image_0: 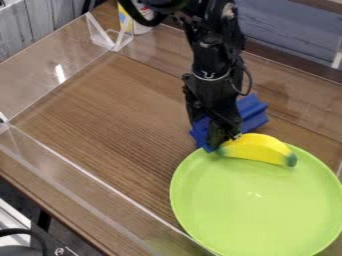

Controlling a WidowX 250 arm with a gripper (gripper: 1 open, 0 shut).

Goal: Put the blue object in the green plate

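Observation:
The blue object (pixel 245 113) lies on the wooden table just beyond the far rim of the green plate (pixel 254 208). My gripper (pixel 213 134) points straight down and is shut on the blue object's near left end, right at the plate's edge. The black fingers hide part of the blue piece. The blue object rests outside the plate, touching or nearly touching its rim.
A yellow banana (pixel 258 150) lies on the plate's far edge, beside the blue object. A clear plastic wall (pixel 40 95) runs along the table's left side and front. A bottle (pixel 127 15) stands at the back left.

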